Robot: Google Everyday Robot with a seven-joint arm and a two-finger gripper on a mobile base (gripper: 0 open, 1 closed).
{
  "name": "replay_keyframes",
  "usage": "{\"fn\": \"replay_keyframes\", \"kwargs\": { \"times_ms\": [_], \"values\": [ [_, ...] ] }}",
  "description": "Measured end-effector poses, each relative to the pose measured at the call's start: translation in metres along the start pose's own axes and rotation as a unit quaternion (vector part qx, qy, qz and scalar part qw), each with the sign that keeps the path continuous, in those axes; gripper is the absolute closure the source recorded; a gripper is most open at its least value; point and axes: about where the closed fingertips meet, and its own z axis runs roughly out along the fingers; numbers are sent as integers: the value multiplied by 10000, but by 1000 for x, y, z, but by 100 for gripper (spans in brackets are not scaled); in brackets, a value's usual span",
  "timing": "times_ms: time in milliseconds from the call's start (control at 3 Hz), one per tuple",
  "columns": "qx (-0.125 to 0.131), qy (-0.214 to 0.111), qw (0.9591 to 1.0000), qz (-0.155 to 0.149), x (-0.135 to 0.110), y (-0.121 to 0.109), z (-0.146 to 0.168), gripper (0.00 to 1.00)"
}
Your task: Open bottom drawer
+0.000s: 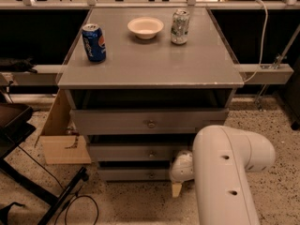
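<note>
A grey cabinet holds three stacked grey drawers. The bottom drawer [133, 174] has the slimmest front, near the floor, with a small round metal knob [151, 175] at its centre. My gripper [177, 187] hangs low in front of the cabinet, just right of that knob and level with the bottom drawer's right end. One tan fingertip [176, 190] points down at the floor. My big white arm [227, 172] hides the drawer fronts' right ends.
On the cabinet top [150, 62] stand a blue soda can [94, 42], a white bowl [146, 27] and a silver-green can [179, 26]. A cardboard box [61, 135] sits on the floor at the left, with a dark stand and cables [51, 191] in front.
</note>
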Motion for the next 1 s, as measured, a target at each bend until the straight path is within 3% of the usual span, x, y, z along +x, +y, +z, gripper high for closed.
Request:
{"fn": "replay_keyframes", "kwargs": {
  "times_ms": [333, 667, 1000],
  "values": [
    [5, 73, 10000, 16, -3, -11, 33, 3],
    [47, 85, 9999, 30, -2, -18, 44, 26],
    [23, 239, 9997, 107, 16, -12, 39, 49]
  ]
}}
